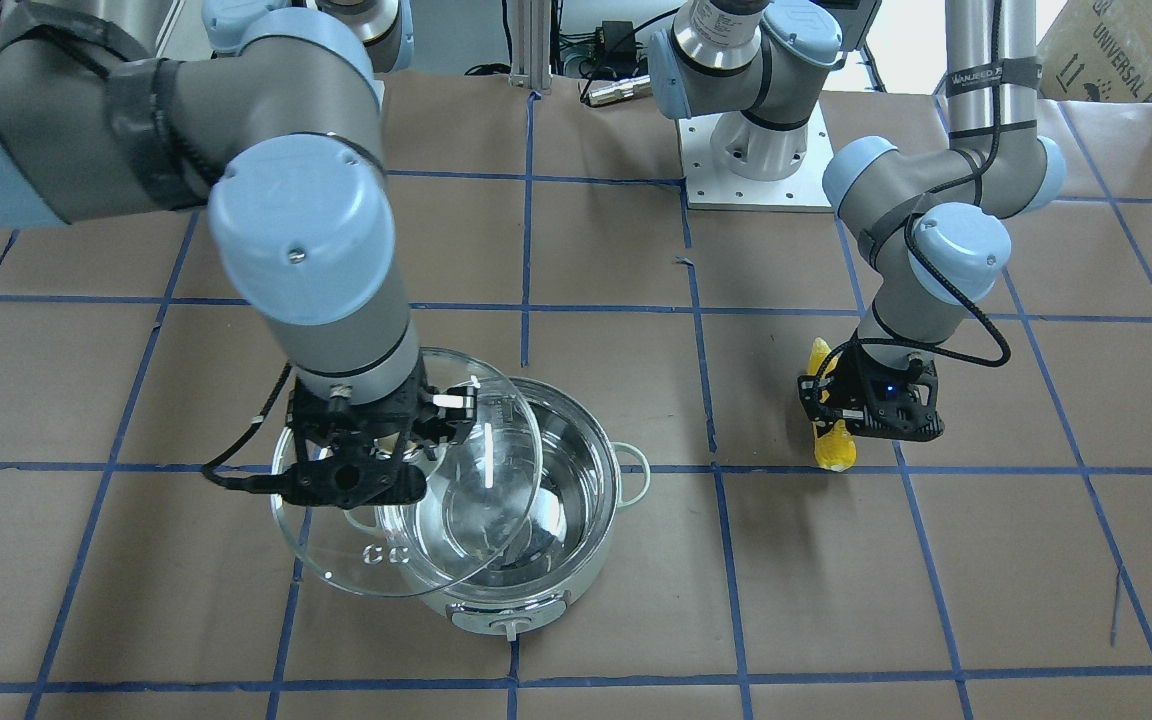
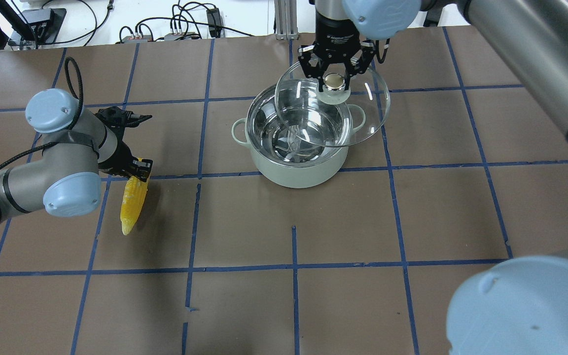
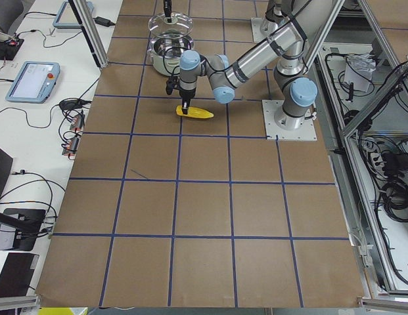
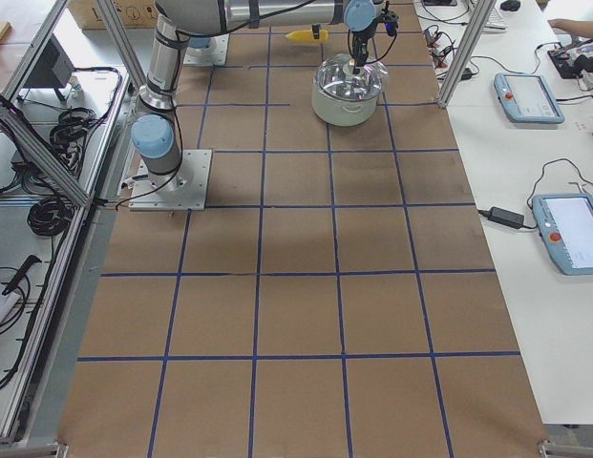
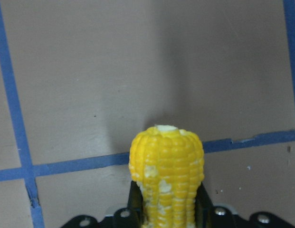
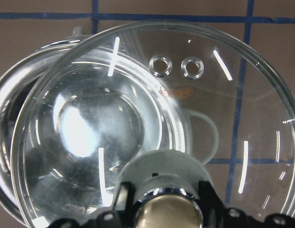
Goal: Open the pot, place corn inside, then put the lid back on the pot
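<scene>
Corn (image 2: 132, 206) lies on the table at the pot's (image 2: 298, 148) nine o'clock, left claw (image 2: 138, 170) closed around its blunt end (not lifted). Right claw (image 2: 334, 81) grips the lid (image 2: 358, 116) by its knob, held off-centre above the open pot; loading and re-lidding remain.

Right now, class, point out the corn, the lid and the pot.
corn (image 2: 131, 207), overhead exterior view, the middle of the cob.
lid (image 2: 363, 118), overhead exterior view, the clear glass near its rim.
pot (image 2: 296, 172), overhead exterior view, its pale outer wall.
</scene>
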`<state>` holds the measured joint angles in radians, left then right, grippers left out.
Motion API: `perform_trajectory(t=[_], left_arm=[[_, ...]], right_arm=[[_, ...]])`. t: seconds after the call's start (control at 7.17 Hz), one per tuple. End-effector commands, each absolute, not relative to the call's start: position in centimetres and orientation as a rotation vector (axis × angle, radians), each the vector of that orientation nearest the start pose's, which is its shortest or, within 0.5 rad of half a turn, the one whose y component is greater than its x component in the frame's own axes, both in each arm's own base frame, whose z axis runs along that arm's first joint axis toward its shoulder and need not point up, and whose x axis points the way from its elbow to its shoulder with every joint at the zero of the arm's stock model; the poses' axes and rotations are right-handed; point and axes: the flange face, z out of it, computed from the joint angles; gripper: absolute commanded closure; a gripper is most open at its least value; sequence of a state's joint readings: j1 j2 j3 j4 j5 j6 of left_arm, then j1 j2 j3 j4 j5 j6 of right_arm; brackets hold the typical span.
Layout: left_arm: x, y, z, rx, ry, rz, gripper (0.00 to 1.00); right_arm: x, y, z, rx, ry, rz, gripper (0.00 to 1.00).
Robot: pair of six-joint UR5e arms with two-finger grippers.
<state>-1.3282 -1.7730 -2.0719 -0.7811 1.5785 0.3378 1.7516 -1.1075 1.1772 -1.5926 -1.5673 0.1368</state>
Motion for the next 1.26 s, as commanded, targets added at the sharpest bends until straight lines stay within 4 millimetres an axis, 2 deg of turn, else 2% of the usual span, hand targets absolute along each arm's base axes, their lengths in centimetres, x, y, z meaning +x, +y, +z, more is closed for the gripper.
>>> perform_trajectory(t=[0.0,0.14,0.28,0.42,0.56,0.7,0.84,0.98,1.12], left_arm=[[-2.8,-50.9,29.8,-0.014,3.122,-0.053,0.95],[-6.2,-51.1,34.0,-0.05,3.124,-0.026,0.95],[-10.3,-51.8,36.6,-0.11,3.124,-0.038,0.95],[-13.5,-52.4,39.0,-0.165,3.126,-0.056,0.95],[-16.3,-52.1,40.6,-0.221,3.133,-0.03,0.95],[-19.7,-51.9,41.5,-0.277,3.138,-0.041,0.95],[-23.6,-52.0,41.0,-0.284,3.135,-0.033,0.95],[-27.9,-52.7,39.5,-0.346,3.121,-0.019,0.95],[-31.3,-54.2,38.4,-0.369,3.112,-0.021,0.95]], right_arm=[[16.5,-66.2,40.6,-0.092,3.139,0.125,0.81],[11.7,-67.2,40.1,-0.158,3.128,0.153,0.81],[6.2,-67.9,38.6,-0.099,3.117,0.194,0.81],[3.8,-67.4,36.9,-0.173,3.097,0.23,0.81],[2.2,-67.6,35.5,-0.214,3.097,0.2,0.82],[0.8,-67.6,34.5,-0.207,3.096,0.186,0.82],[-0.5,-67.6,33.6,-0.23,3.09,0.186,0.82],[-1.2,-67.5,33.3,-0.22,3.087,0.195,0.82],[-1.1,-67.5,33.2,-0.22,3.085,0.196,0.82]])
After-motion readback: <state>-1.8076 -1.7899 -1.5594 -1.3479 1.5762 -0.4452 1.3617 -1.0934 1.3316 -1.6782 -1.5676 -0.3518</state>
